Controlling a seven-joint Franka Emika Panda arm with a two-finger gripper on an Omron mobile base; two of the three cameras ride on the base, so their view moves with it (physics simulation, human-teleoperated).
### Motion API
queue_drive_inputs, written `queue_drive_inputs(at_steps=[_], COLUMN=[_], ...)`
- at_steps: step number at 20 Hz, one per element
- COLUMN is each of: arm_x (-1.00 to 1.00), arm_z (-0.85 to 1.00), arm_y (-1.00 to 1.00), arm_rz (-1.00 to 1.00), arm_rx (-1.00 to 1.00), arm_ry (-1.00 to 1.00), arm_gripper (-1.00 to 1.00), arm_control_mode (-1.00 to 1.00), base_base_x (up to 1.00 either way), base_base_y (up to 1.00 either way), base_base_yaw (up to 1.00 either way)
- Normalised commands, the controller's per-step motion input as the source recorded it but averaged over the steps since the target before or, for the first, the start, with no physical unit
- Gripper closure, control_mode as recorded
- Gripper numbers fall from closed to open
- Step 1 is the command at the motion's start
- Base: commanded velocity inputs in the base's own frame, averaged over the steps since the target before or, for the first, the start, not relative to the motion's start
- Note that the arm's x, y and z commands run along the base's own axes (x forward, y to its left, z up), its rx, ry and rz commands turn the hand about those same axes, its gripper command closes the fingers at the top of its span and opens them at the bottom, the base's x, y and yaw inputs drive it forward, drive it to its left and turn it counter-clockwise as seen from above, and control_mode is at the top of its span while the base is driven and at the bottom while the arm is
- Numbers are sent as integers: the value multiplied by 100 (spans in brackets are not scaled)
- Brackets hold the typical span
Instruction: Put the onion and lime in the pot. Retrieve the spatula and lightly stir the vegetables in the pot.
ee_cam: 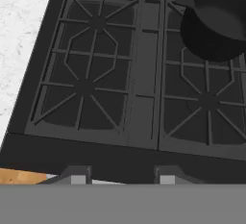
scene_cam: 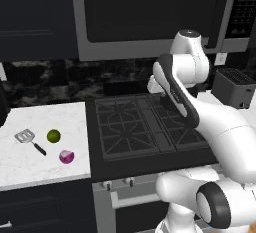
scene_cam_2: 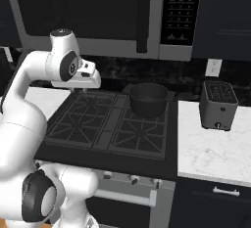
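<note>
The purple onion (scene_cam: 66,156) and the green lime (scene_cam: 53,136) lie on the white counter left of the stove, next to the spatula (scene_cam: 27,139) with its slotted silver head and black handle. The dark pot (scene_cam_2: 148,99) stands on the stove's rear right burner and also shows at the upper right of the hand view (ee_cam: 216,21). My gripper (scene_cam_2: 84,89) hangs high over the stove's rear left, far from the vegetables. In the hand view its fingertips (ee_cam: 79,174) stand apart with nothing between them, so the gripper (ee_cam: 122,175) is open.
A black gas stove (scene_cam: 145,122) with grates lies between two white marble counters (scene_cam: 30,172). A dark toaster (scene_cam_2: 218,105) sits on the right counter. A microwave and dark cabinets hang above the stove.
</note>
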Motion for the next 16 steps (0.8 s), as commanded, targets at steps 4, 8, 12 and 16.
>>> queue_drive_inputs(at_steps=[4, 8, 12, 16], arm_x=[-24, -41, -14, 0], arm_z=[-7, -30, -47, -47], arm_y=[25, 89, 100, 100], arm_rz=[3, 16, 19, 16], arm_rx=[0, -8, -12, -3], arm_ry=[0, 2, 6, 13], arm_gripper=[-100, -100, -100, -100], arm_control_mode=[-100, -100, -100, -100], base_base_x=[0, 0, 0, 0], base_base_y=[0, 0, 0, 0], base_base_yaw=[0, 0, 0, 0])
